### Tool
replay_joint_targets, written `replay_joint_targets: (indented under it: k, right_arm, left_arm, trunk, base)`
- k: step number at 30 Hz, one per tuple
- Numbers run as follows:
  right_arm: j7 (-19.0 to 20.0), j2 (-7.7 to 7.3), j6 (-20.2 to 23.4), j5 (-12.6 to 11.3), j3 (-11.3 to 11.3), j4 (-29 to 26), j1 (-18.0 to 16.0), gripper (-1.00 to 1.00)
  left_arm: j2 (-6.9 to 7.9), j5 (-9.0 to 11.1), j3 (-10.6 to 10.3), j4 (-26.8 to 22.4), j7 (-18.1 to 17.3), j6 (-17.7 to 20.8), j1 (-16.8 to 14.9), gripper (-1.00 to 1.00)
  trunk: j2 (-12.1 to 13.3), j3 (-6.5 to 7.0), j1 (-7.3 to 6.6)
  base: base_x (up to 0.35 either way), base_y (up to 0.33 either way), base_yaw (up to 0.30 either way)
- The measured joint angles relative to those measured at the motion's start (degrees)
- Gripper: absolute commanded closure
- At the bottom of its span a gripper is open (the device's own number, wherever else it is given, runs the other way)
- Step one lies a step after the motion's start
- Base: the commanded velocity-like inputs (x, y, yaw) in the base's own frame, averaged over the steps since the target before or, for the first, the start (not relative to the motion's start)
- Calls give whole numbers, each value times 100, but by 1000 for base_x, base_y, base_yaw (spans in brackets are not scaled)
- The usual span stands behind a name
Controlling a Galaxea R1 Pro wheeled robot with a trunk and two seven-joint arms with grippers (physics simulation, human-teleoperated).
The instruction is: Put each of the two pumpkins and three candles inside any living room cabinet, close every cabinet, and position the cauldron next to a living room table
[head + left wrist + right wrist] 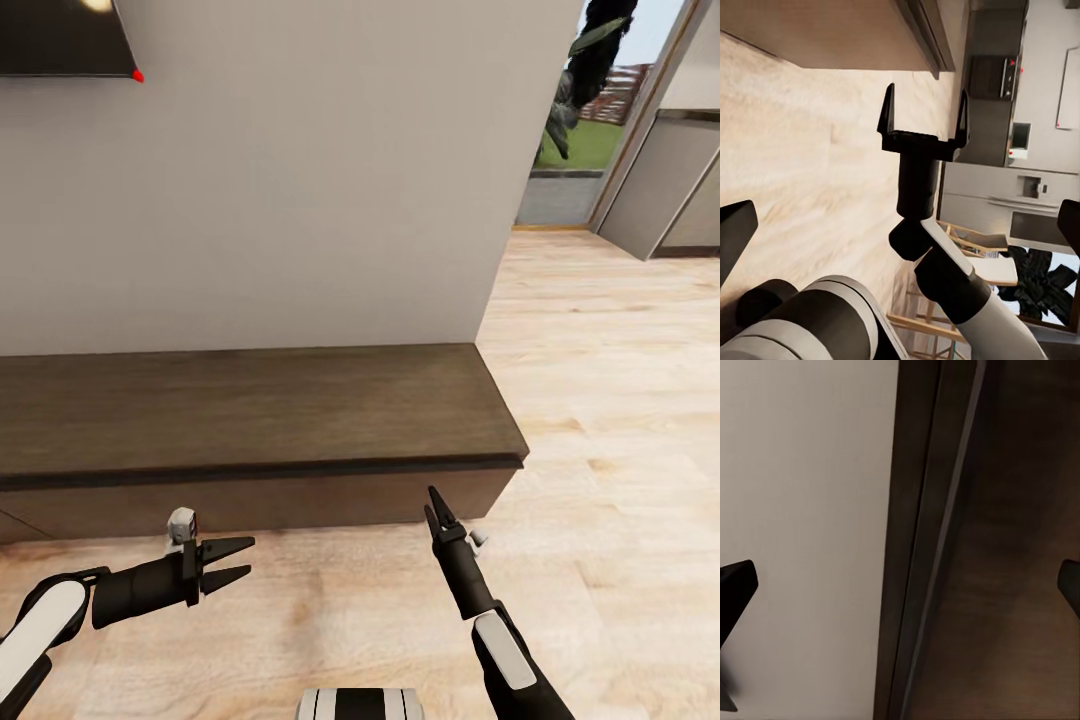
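Observation:
The cabinet (250, 410) is a long, low, dark brown unit against the white wall, and its right end stops well right of the middle of the head view. Its front (300, 498) looks flush, with no drawer pulled out. My left gripper (235, 562) hovers open and empty over the floor just in front of it, pointing right. My right gripper (437, 515) points at the cabinet's front near the right end. Its fingers stand apart and empty in the left wrist view (924, 105). Close ahead in the right wrist view are the cabinet's dark wood (1012, 585) and the wall. The pumpkins, candles and cauldron are out of view.
A wall-mounted screen corner (60, 40) hangs at upper left. Light wood floor (620, 400) opens to the right past the cabinet's end, towards a glass door (575, 120) and grey units (670, 190). The left wrist view shows a fridge (1020, 195) and wooden chairs (945, 322).

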Motion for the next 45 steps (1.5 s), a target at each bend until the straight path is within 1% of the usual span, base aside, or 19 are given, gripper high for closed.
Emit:
replay_joint_targets:
  k: [13,21,33,45]
  right_arm:
    - [-7,5,-5,0,1,2,0,-100]
    - [-10,5,-6,0,1,2,0,-100]
    - [-17,5,-6,5,1,11,0,-100]
    - [-17,5,-6,8,1,11,0,-100]
  left_arm:
    - [-1,1,0,0,-2,0,0,-100]
    - [-40,0,0,0,-2,0,0,-100]
    - [-44,4,0,0,-2,0,0,-100]
    - [-50,9,0,0,-2,0,0,-100]
  trunk:
    - [0,0,0]
    - [0,0,0]
    - [0,0,0]
    - [0,0,0]
  base:
    - [57,0,0]
    - [34,0,0]
    - [108,0,0]
    - [9,0,0]
